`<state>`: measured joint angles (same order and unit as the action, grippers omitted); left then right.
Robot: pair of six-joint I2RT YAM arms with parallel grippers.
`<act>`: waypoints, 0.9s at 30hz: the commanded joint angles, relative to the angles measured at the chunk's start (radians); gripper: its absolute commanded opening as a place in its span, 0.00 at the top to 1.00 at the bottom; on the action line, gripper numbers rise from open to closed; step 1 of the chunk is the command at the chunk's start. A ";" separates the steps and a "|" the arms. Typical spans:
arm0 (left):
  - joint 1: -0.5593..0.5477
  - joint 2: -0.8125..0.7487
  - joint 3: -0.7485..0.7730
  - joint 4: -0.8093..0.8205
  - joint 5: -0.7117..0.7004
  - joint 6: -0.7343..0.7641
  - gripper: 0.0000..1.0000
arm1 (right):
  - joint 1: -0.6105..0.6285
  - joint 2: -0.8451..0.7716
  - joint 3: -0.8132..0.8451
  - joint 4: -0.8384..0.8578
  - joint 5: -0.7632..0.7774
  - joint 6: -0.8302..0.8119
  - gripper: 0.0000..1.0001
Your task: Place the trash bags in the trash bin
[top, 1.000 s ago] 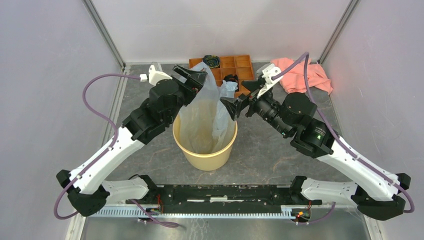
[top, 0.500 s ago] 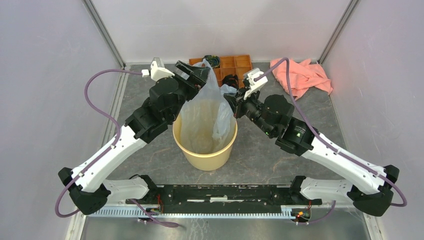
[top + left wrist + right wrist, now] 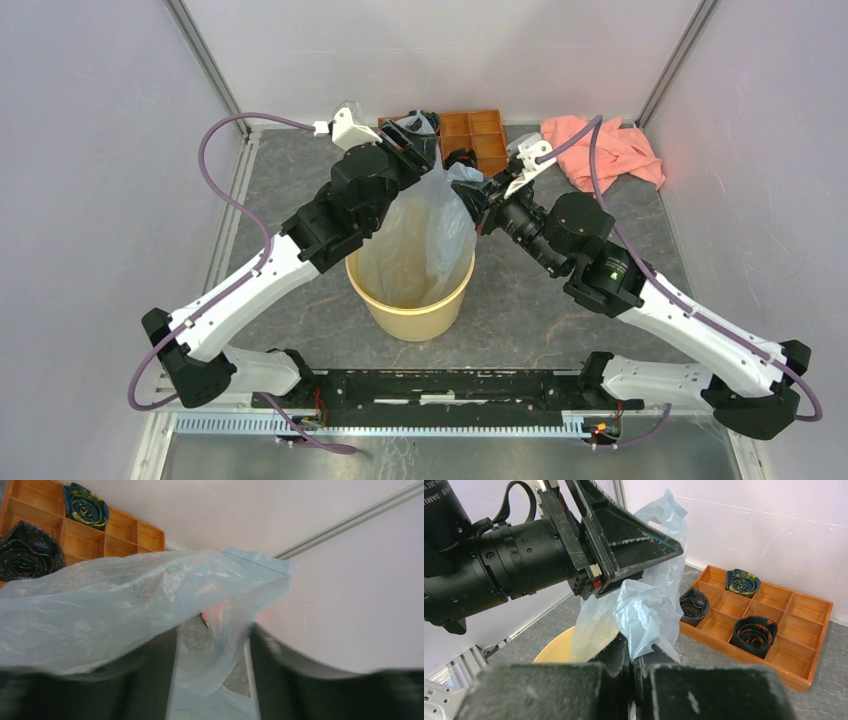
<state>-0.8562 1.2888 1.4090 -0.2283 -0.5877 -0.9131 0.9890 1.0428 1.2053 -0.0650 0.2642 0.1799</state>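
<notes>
The trash bag (image 3: 425, 235) hangs tall, its lower part inside the trash bin (image 3: 408, 320) on the worktop (image 3: 560, 300); the left claw (image 3: 420, 151) is closing on its top, the right claw (image 3: 478, 204) grips a side fold; lower both together, I judge, feeding slack inward so nothing drapes outside the rim.

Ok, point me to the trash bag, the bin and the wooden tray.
trash bag (image 3: 425, 225): top view, on its translucent body above the bin.
trash bin (image 3: 415, 322): top view, on the near outer wall.
wooden tray (image 3: 809, 609): right wrist view, on a bare compartment.
</notes>
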 commanded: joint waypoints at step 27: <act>-0.004 -1.031 -0.489 -0.713 0.276 -0.219 0.98 | 0.001 -0.200 -0.159 -0.193 0.123 -0.043 0.83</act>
<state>-0.8597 0.3573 0.9821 -0.7364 -0.3096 -1.0023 0.9890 0.8665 1.0492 -0.1993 0.3229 0.1520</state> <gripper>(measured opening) 0.032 0.199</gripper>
